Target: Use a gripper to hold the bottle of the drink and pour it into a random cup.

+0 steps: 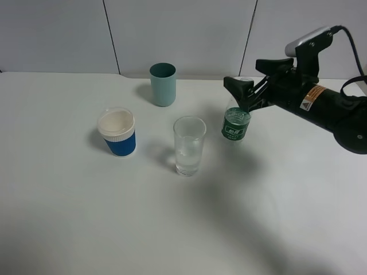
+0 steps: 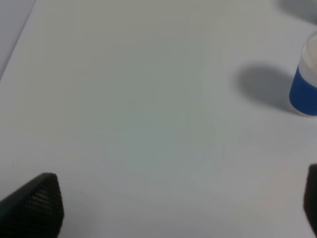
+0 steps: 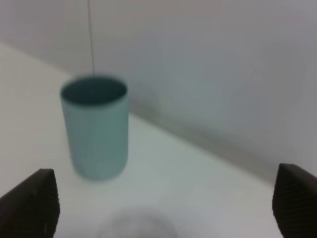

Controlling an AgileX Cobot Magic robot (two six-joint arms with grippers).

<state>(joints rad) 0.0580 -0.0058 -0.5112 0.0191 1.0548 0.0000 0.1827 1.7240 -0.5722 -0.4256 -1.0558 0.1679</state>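
One right gripper [image 1: 248,91] hangs spread open over the bottle [image 1: 235,124]; below it lies a white table [image 1: 172,229], beyond it grey wall panels [image 1: 183,28].

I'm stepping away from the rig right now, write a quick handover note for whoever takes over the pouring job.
Right gripper: open, fingers wide, positioned around the top of the bottle but not closed on it.
Left gripper: open, over bare table, holding nothing; only the blue-sleeved paper cup shows at the edge of its view.
Bottle stands upright on the table, uncapped, to the right of the clear glass in the exterior high view. Teal cup sits behind them.
Done: water poured into the clear glass, bottle set back down and released.
Left: move the right gripper clear of the bottle.
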